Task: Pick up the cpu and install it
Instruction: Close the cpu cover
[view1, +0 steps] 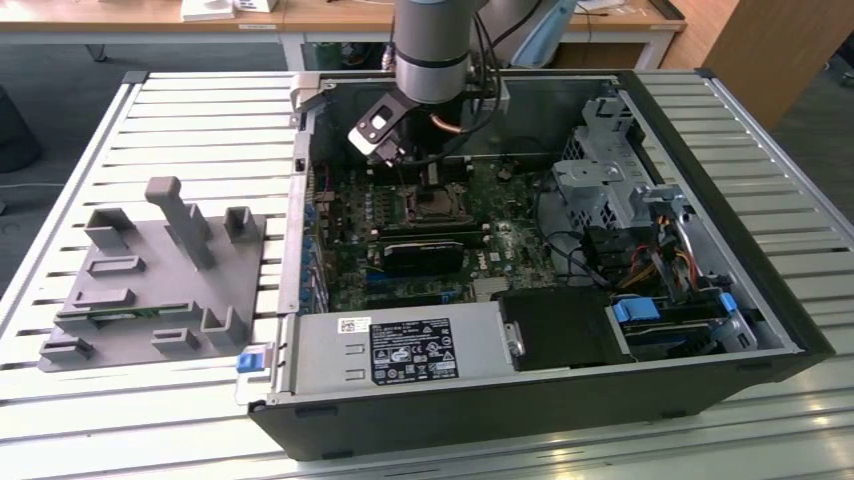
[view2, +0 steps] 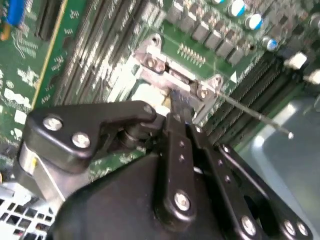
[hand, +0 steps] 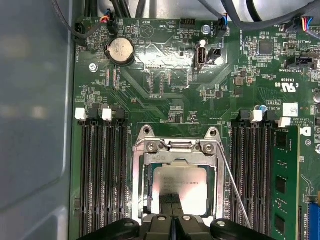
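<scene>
Silver-grey cpu (hand: 180, 186) is lying flat within the metal socket frame (hand: 137, 172), apparently seated, as the gripper (hand: 171, 202) is hovering above, fingers closed on nothing.

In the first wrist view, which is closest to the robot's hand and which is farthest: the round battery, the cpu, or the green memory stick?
1. The cpu, right at the hand, inside the socket.
2. The green memory stick, out to the side of the socket.
3. The round battery, far beyond the socket.
</scene>
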